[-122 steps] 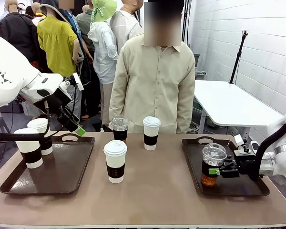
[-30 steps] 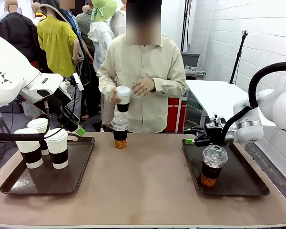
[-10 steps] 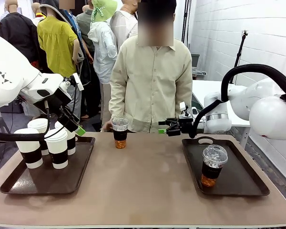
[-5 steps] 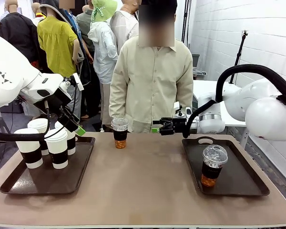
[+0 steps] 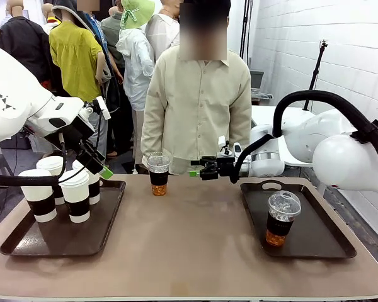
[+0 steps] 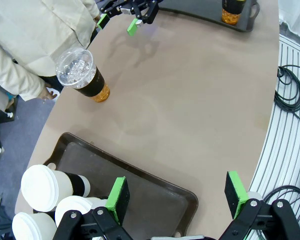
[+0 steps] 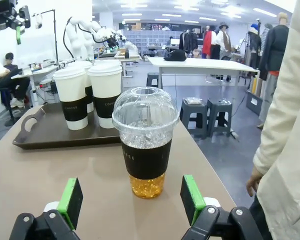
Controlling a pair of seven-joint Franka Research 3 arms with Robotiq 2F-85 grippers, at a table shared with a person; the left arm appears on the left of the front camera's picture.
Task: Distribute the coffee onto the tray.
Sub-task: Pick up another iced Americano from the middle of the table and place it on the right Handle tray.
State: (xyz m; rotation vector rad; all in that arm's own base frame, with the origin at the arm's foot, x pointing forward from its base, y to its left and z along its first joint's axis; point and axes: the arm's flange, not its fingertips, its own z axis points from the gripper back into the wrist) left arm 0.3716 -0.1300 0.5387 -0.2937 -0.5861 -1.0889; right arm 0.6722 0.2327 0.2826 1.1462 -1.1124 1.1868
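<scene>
Pickup step, reach: the right tool (image 5: 198, 168), wide and empty, faces the clear dome-lidded plastic cup of amber coffee (image 5: 158, 173) at the surface's (image 5: 195, 239) twelve o'clock. Next it must straddle it and close.

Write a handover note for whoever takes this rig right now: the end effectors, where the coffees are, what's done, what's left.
Left end effector: open, holding nothing, over the left tray.
Right end effector: open, aimed at the last dome cup, not touching it.
Done: white cups stand on the left tray; one dome cup stands on the right tray.
The last dome cup stands on the table, at its far edge near the person.
Left: grasp it and, likely, set it on the right tray.
</scene>
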